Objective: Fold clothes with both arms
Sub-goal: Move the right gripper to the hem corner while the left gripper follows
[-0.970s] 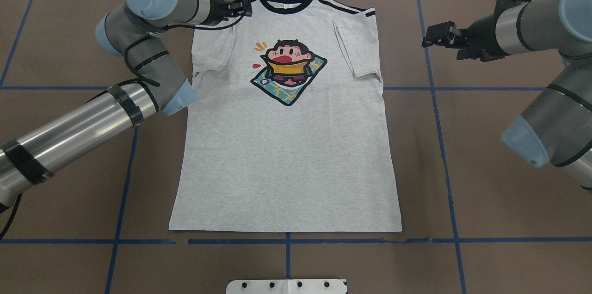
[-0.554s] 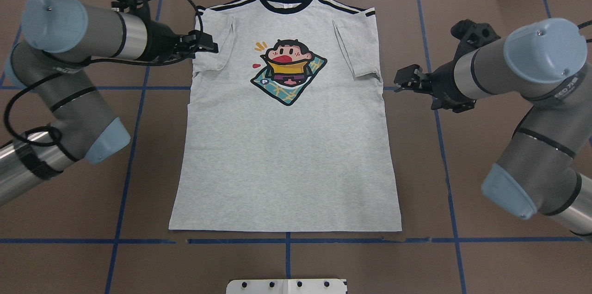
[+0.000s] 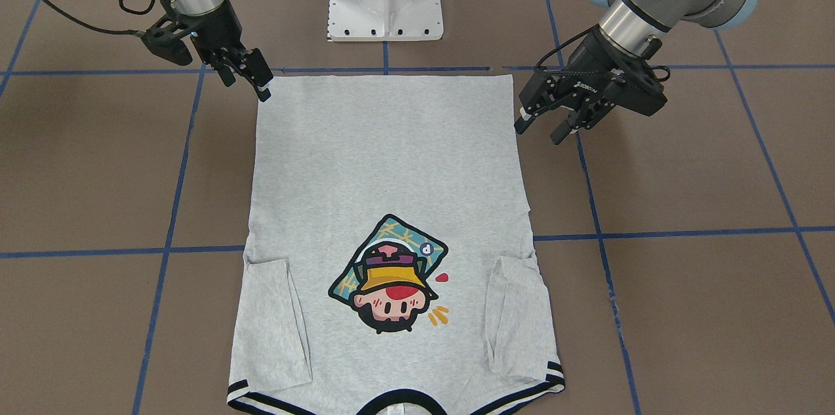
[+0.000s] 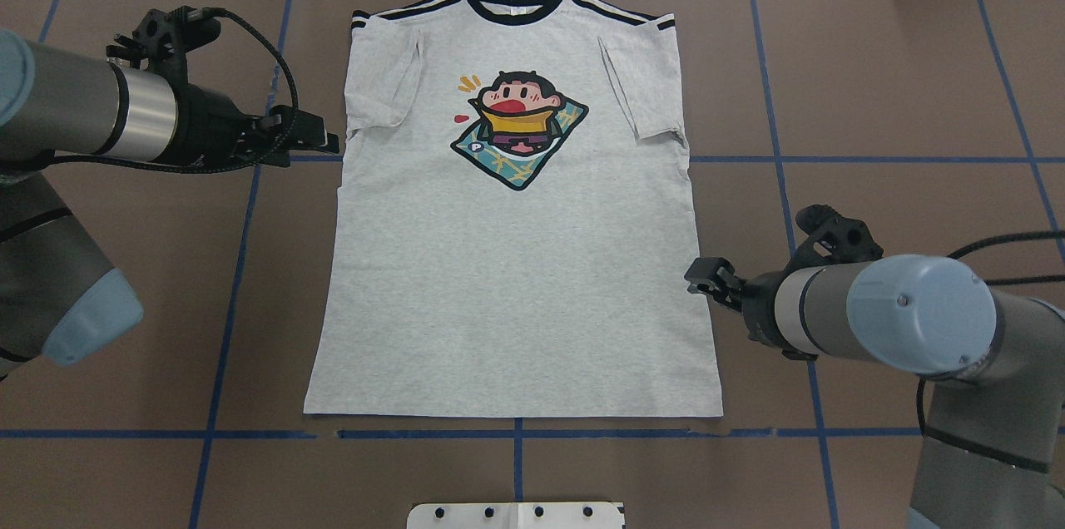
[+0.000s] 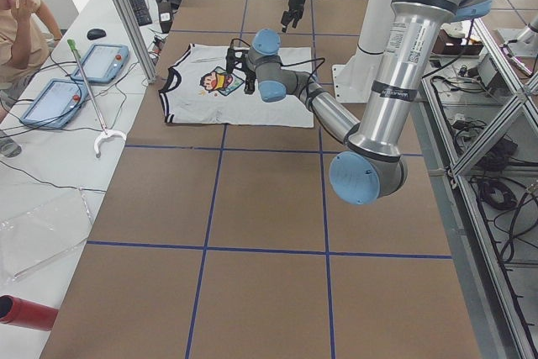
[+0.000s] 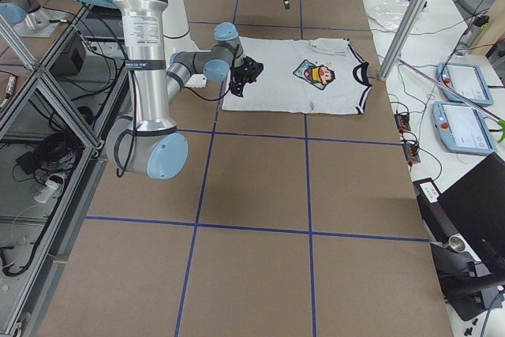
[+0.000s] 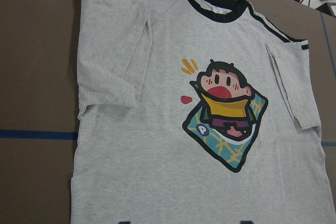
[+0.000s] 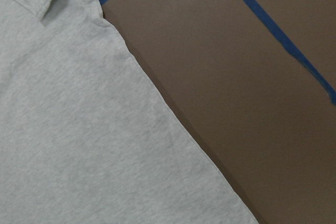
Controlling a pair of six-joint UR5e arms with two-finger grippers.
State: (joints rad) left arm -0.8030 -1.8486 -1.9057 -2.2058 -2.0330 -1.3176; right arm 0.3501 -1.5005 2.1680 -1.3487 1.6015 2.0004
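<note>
Overhead exterior view, from its left side: the left gripper (image 4: 323, 144) hovers just off the left side edge of the T-shirt (image 4: 516, 288), about level with the underarm, fingertips aimed at the cloth; the front-facing view shows its jaws apart and holding nothing.

The T-shirt lies flat and face up in the middle of the table (image 4: 874, 80), between the two grippers. Its long axis runs straight away from the robot, with the black collar (image 4: 516, 13) at the far end and the hem (image 4: 516, 414) nearest the base; both sleeves (image 4: 384, 84) are already turned in over the chest, so the outline is a plain tapering rectangle.

The fabric is a soft heather-grey knit, matte and almost free of wrinkles; the cartoon print (image 4: 517, 128) is a denser, smoother patch. The table is dull brown, crossed by blue tape lines (image 4: 225, 296).

On the right, the right gripper (image 4: 699, 273) sits at the right side edge, closer to the hem than its partner; its jaws also look apart and empty.

Its wrist camera is filled by the edge of the knit, while the left wrist camera takes in the whole chest; so I judge the right gripper lower and nearer the cloth. The next grasp likely depends on each gripper closing inward, across the long axis, onto its own edge.
</note>
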